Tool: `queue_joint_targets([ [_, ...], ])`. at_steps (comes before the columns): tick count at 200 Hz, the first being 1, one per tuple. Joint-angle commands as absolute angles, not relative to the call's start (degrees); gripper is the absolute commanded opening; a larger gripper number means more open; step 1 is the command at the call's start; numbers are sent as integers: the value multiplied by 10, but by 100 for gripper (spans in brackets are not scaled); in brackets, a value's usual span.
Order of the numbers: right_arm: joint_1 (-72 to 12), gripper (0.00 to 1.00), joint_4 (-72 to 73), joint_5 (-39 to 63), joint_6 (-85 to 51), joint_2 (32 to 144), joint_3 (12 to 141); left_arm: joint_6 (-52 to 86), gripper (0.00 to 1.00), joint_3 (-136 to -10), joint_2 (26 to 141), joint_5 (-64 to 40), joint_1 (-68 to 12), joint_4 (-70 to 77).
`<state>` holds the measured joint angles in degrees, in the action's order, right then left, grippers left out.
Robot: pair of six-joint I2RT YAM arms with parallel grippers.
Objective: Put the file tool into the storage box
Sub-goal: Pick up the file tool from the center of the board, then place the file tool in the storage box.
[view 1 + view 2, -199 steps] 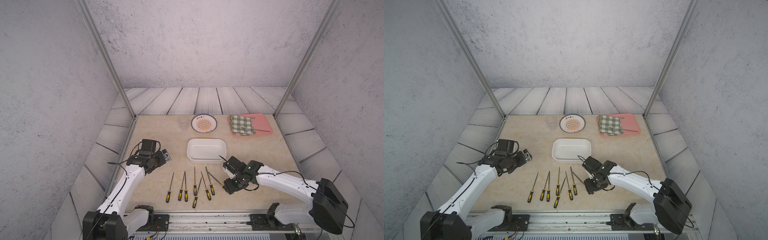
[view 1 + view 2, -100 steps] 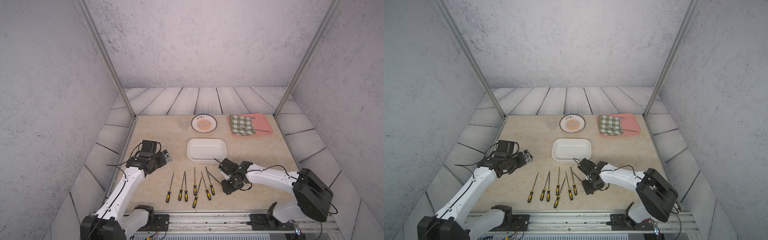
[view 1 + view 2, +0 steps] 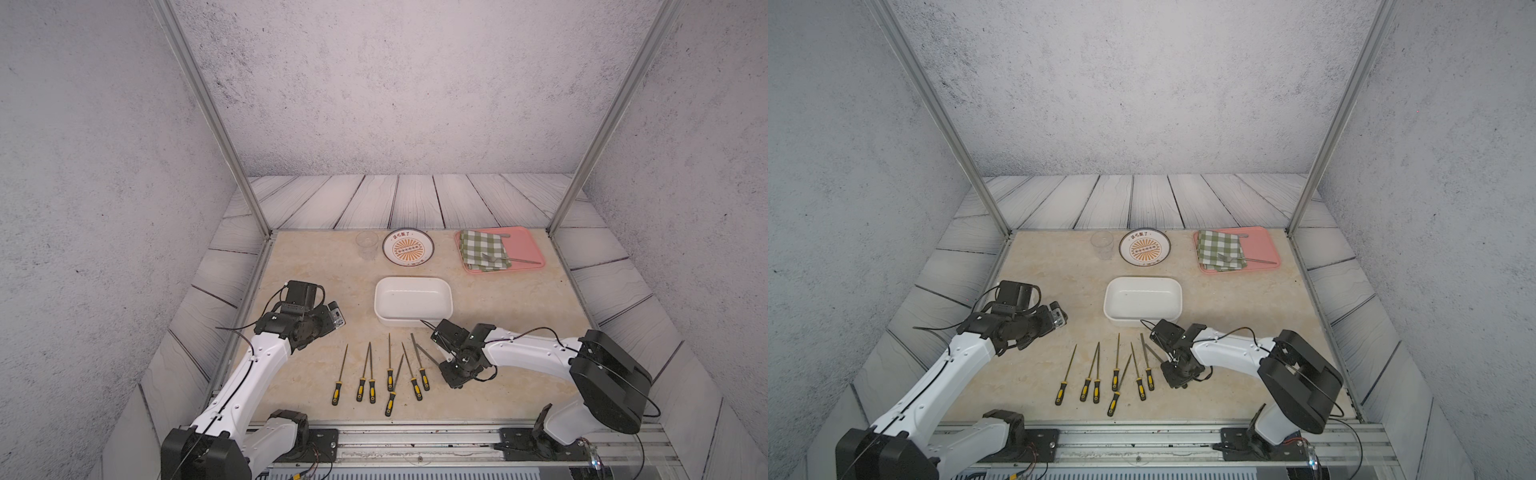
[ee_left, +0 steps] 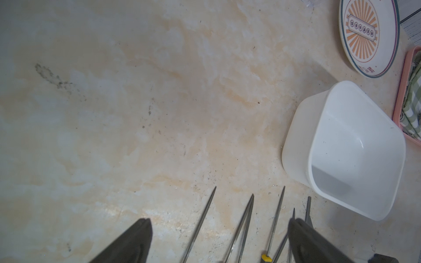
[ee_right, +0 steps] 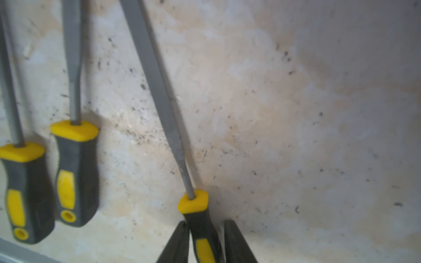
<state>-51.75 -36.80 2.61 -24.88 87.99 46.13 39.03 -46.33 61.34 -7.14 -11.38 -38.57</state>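
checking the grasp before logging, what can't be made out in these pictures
Right wrist view: whether the right gripper pinches the file; the frame edge cuts the grip off.
Top views: that file's handle, hidden under the gripper.
Left wrist view: other files' handles, mostly past the frame edge.

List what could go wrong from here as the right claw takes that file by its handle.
1. The right claw flanks only the handle end of the file, and a firm grip is not evident; the blade could droop or slip on lifting.
2. The neighbouring files lie close beside it; a swinging blade could knock them.
3. The storage box stands just beyond; the blade tip could catch its near wall.
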Motion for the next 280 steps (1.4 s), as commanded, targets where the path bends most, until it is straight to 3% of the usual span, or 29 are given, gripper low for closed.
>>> queue_joint_targets([
  [1,-523,27,-379,13,-225,887,470,386,98,-467,598,-60,-118,-403],
  [42,-535,14,-411,11,-202,867,483,384,98,-461,593,-53,-119,-404],
  [130,-559,9,-512,17,-148,775,568,392,98,-463,594,-51,-119,-398],
  [172,-551,9,-520,31,-26,742,653,397,98,-464,592,-65,-119,-384],
  [204,-460,12,-493,79,128,793,713,410,98,-449,596,-89,-119,-366],
  [280,-388,8,-404,0,311,1006,816,439,98,-442,574,-114,-121,-359],
])
